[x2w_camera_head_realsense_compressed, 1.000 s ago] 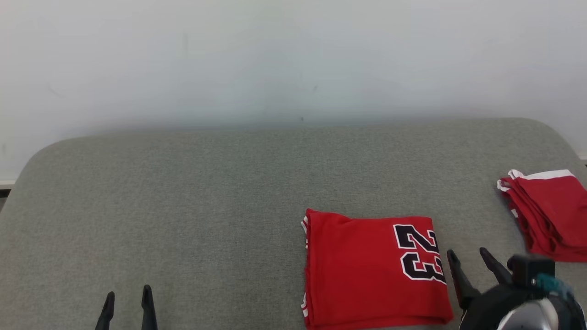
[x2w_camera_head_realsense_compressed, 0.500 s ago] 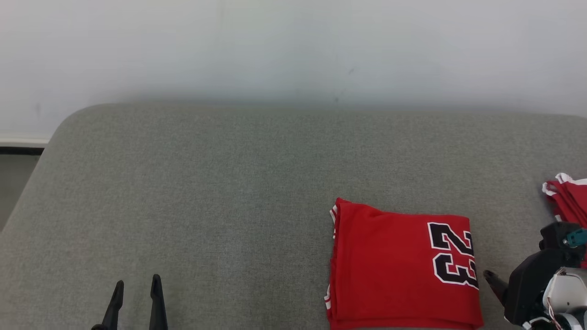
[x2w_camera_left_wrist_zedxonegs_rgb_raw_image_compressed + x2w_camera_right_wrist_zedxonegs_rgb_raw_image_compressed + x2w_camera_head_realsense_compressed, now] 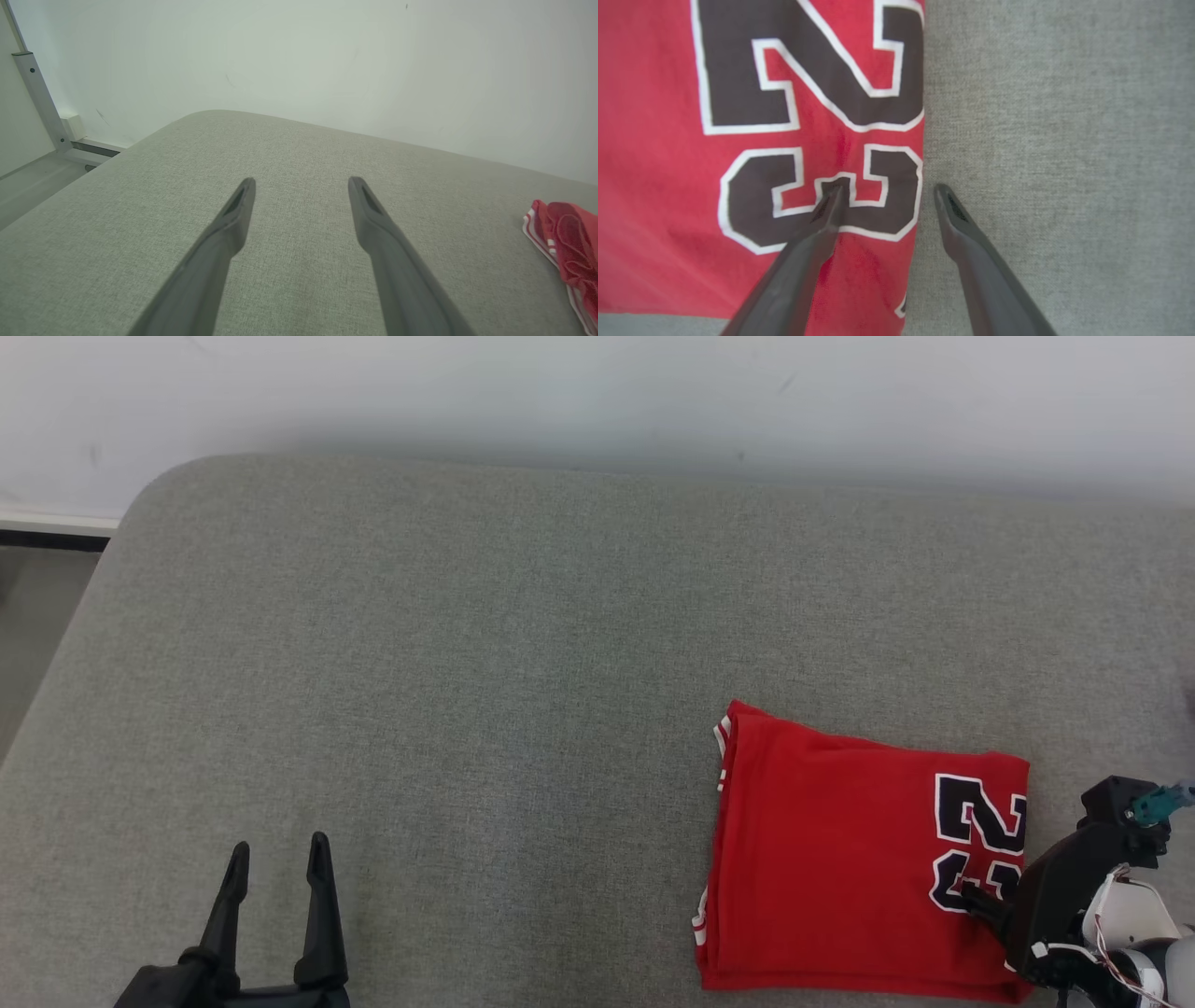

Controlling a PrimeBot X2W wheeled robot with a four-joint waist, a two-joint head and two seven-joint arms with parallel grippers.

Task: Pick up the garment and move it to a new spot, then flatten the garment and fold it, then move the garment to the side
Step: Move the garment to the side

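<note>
The garment [image 3: 840, 859] is a red jersey with a black number, folded into a rectangle and lying flat on the grey padded surface [image 3: 467, 663] at the lower right of the head view. My right gripper [image 3: 988, 905] hovers over its right edge. In the right wrist view this gripper [image 3: 889, 188] is open; one finger lies over the printed number on the garment [image 3: 738, 93], the other over bare grey fabric. My left gripper [image 3: 278, 854] stands open at the lower left, far from the garment. The left wrist view shows it [image 3: 301, 179] holding nothing, with the garment's striped edge [image 3: 565, 233] far right.
A white wall [image 3: 597, 383] runs behind the padded surface. The surface's rounded left corner drops to the floor [image 3: 37, 607]. A metal post [image 3: 37, 98] stands by the wall in the left wrist view. Wide bare grey fabric lies left of the garment.
The head camera has swung left and tilted down, so the second red pile has slid out of view. My right gripper has moved from beside the garment to over its right edge, still open.
</note>
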